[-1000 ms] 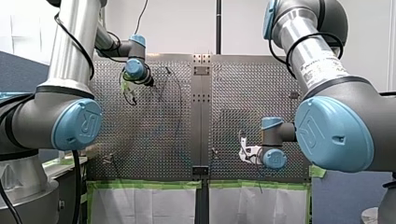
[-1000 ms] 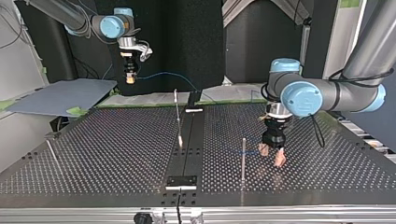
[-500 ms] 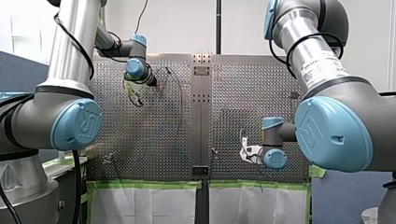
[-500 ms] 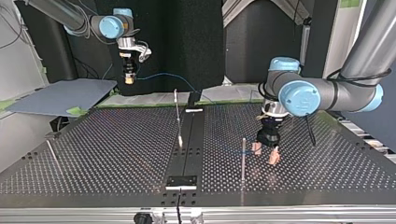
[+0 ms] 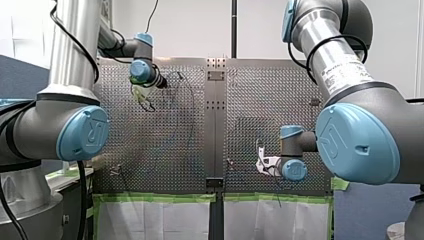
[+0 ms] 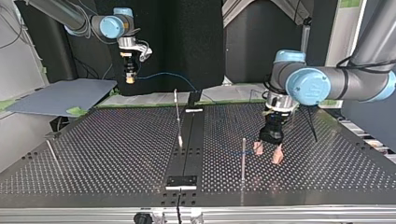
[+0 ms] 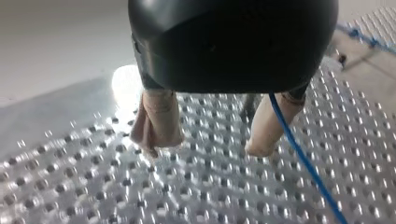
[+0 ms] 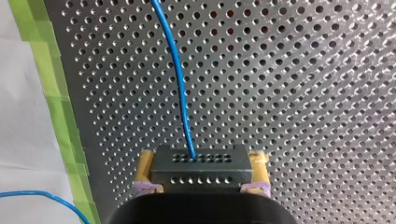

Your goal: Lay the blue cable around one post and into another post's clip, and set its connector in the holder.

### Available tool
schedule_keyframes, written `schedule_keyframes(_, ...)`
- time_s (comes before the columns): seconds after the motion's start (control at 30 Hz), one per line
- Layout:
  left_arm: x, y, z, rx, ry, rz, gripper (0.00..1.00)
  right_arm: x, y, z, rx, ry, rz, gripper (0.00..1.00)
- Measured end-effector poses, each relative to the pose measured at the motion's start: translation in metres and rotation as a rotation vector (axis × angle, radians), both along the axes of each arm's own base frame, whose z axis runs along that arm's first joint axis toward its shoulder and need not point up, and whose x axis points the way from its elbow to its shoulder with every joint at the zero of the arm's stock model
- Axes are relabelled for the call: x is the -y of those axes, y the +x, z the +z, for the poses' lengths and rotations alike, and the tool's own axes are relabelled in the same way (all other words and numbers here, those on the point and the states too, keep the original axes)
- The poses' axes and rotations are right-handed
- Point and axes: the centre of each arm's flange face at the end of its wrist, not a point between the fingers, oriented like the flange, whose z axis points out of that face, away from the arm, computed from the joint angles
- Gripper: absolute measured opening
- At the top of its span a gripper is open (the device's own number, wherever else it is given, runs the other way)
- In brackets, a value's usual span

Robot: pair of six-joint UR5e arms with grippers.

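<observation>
In the front view, a blue joint cap (image 5: 82,140) shows a UR logo. The sleeve print on the other arm is too small to read. In the top view, the left gripper (image 6: 268,153) hangs spread wide beside a post (image 6: 243,156). The right gripper (image 6: 129,78) is raised, with the blue cable (image 6: 163,74) leading from it. In the left wrist view, the cable passes one finger (image 7: 268,123), ungripped. In the right wrist view, yellow pads (image 8: 145,165) clamp the connector (image 8: 201,165).

Robotics lab, this: perforated metal table (image 6: 116,140), my left arm (image 5: 70,75) and right arm (image 5: 350,100) above it, black backdrop (image 6: 187,42) behind, green tape (image 5: 155,198) edging it.
</observation>
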Motion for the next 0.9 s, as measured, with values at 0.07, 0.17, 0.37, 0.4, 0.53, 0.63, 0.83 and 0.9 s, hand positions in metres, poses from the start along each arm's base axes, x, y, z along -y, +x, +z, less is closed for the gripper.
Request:
schedule_keyframes(0.07, 0.000, -0.007, 0.003, 0.017, -0.022, -0.013, 1.00, 0.000, 0.001, 0.000, 0.000, 0.000, 0.001, 0.00)
schedule_keyframes(0.17, 0.000, -0.016, 0.007, 0.043, -0.053, -0.025, 1.00, -0.001, 0.001, 0.000, -0.001, 0.003, 0.002, 0.00)
schedule_keyframes(0.37, 0.004, -0.032, 0.004, 0.072, -0.113, -0.071, 1.00, -0.002, 0.001, -0.001, -0.004, 0.009, 0.003, 0.00)
schedule_keyframes(0.4, 0.004, -0.033, 0.003, 0.074, -0.123, -0.077, 1.00, -0.002, 0.001, -0.001, -0.005, 0.009, 0.003, 0.00)
schedule_keyframes(0.53, 0.007, -0.037, -0.002, 0.070, -0.156, -0.090, 1.00, -0.003, 0.001, -0.001, -0.007, 0.011, 0.003, 0.00)
schedule_keyframes(0.63, 0.008, -0.039, -0.006, 0.056, -0.156, -0.094, 1.00, -0.003, 0.001, -0.001, -0.008, 0.011, 0.003, 0.00)
schedule_keyframes(0.83, 0.006, -0.049, -0.020, 0.003, -0.114, -0.066, 1.00, -0.002, 0.001, -0.001, -0.008, 0.011, 0.003, 0.00)
schedule_keyframes(0.9, 0.004, -0.055, -0.025, -0.018, -0.095, -0.050, 1.00, -0.002, 0.001, -0.001, -0.008, 0.011, 0.002, 0.00)
